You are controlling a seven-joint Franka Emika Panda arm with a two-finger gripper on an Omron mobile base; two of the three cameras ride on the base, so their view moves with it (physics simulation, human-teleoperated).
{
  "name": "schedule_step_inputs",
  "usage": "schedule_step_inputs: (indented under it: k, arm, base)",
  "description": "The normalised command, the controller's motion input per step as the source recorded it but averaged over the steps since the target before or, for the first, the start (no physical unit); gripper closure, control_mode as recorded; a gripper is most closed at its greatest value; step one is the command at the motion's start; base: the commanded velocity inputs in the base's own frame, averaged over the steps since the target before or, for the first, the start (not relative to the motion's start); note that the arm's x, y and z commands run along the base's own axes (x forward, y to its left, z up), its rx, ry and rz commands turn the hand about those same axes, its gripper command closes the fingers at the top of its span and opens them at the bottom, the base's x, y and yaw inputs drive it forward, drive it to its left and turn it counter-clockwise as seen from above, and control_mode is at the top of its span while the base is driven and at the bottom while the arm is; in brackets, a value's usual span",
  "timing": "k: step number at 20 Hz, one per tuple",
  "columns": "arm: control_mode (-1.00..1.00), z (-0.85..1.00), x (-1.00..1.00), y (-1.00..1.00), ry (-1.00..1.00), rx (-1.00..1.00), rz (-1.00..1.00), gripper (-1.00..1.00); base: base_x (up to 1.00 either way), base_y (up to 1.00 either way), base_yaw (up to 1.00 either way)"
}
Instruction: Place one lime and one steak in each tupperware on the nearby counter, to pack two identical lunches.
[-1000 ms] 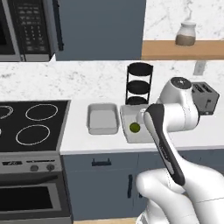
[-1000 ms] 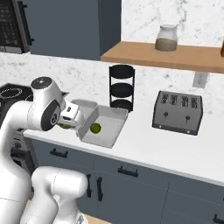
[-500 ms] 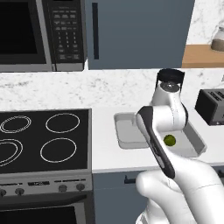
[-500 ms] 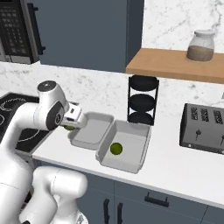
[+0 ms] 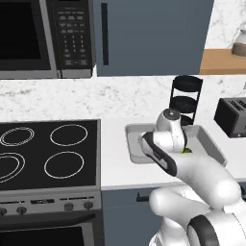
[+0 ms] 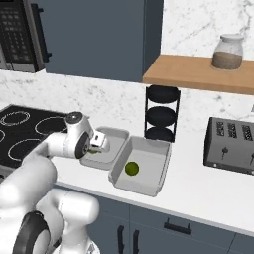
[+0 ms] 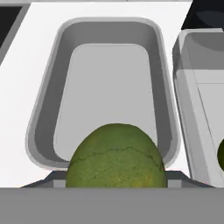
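Note:
My gripper (image 6: 95,148) is shut on a lime (image 7: 116,155), dark olive green and filling the bottom of the hand view. It hangs over the near end of the smaller tupperware (image 7: 105,87), which is empty and light grey. Beside it on the counter (image 6: 198,191) lies the larger tupperware (image 6: 149,171), with a second lime (image 6: 131,168) in it. In the left base view my arm covers the gripper; the smaller tupperware (image 5: 135,139) and larger tupperware (image 5: 211,146) flank it, and a sliver of lime (image 5: 186,151) peeks out. No steak is in view.
A black three-tier rack (image 6: 161,114) stands behind the tubs. The toaster (image 6: 230,144) sits to the right, and a jar (image 6: 227,52) on the wooden shelf above. A black stove (image 5: 45,153) lies to the left under a microwave (image 5: 45,36).
The base has driven, so both base views have shifted and more of the stove shows. The gripper still holds the lime by the smaller tupperware. The other lime has stayed in the larger tub.

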Motion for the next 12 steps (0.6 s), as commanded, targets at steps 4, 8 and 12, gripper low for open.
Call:
schedule_step_inputs:
  k: [4, 8, 12]
  arm:
    - [-1.0, -0.25, 1.0, 0.0, 0.12, 0.06, 0.0, 1.0]
    - [-1.0, -0.31, 1.0, 0.0, 0.17, 0.05, 0.0, 1.0]
    - [-1.0, -0.64, 0.95, 0.0, 0.07, 0.0, 0.0, -1.0]
  base:
    - [0.0, 0.0, 0.0]
    - [0.0, 0.0, 0.0]
    - [0.0, 0.0, 0.0]
